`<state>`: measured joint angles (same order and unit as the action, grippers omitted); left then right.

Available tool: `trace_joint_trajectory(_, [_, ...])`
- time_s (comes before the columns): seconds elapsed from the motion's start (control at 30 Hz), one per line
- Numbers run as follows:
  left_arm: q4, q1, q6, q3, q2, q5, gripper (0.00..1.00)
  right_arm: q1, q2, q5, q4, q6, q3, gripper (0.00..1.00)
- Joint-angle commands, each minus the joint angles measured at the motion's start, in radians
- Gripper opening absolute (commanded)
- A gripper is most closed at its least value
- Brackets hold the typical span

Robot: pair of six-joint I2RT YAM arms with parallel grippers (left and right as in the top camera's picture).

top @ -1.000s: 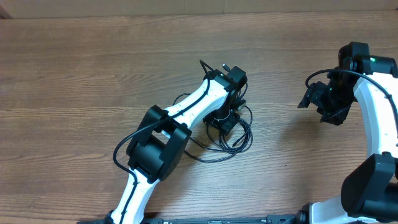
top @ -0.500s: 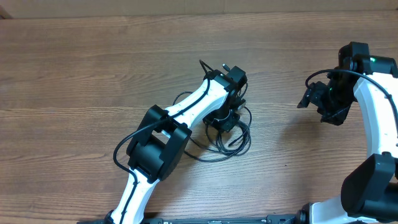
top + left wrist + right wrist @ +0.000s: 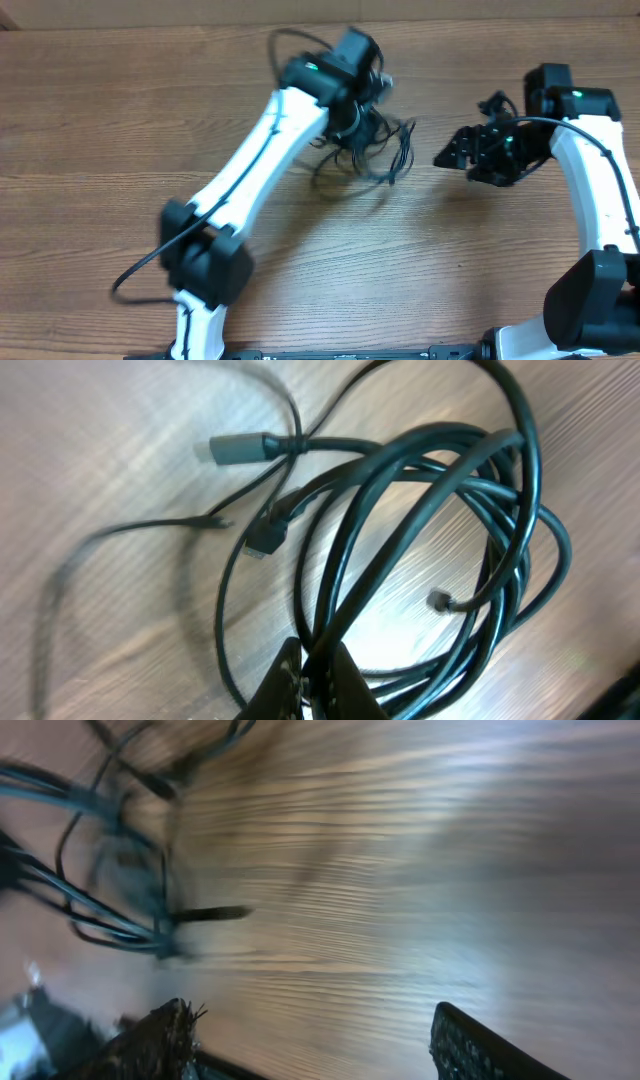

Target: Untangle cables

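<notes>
The cables [image 3: 375,150] are a tangle of thin black cords hanging from my left gripper [image 3: 352,112] above the table's far middle. In the left wrist view the loops [image 3: 440,540] spread out over the wood, with small plugs [image 3: 238,448] showing at loose ends. My left gripper [image 3: 318,678] is shut on several strands. My right gripper [image 3: 452,155] is open and empty, just right of the tangle. In the right wrist view its fingers [image 3: 310,1040] are wide apart, with the cables [image 3: 110,870] blurred at the upper left.
The wooden table [image 3: 120,120] fills the view. The left arm [image 3: 250,180] stretches diagonally from the front left. The right arm [image 3: 595,190] stands along the right edge. Thick arm cables run along both arms.
My left gripper has lifted the cables up and towards the far side of the table. My right gripper has swung left towards the tangle.
</notes>
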<state>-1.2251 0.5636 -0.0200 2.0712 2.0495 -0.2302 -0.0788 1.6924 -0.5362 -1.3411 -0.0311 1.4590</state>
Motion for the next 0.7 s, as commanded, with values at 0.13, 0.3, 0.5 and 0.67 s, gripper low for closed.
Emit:
trace_joint_trajectory(0.13, [-0.018,0.006,-0.014,0.032,-0.120,-0.058,0.04,0.108,-0.026,-0.259,0.126,-0.048,0.018,0.74])
trace_joint_trajectory(0.3, [-0.049,0.005,-0.014,0.032,-0.120,-0.009,0.04,0.146,-0.026,-0.321,0.189,-0.049,0.018,0.74])
trace_joint_trajectory(0.5, [-0.091,0.005,-0.196,0.032,-0.120,0.373,0.04,0.149,-0.026,-0.176,0.155,-0.016,0.018,0.74])
trace_joint_trajectory(0.67, [-0.084,0.005,-0.272,0.032,-0.120,0.341,0.04,0.154,-0.026,-0.188,0.111,-0.063,0.018,0.78])
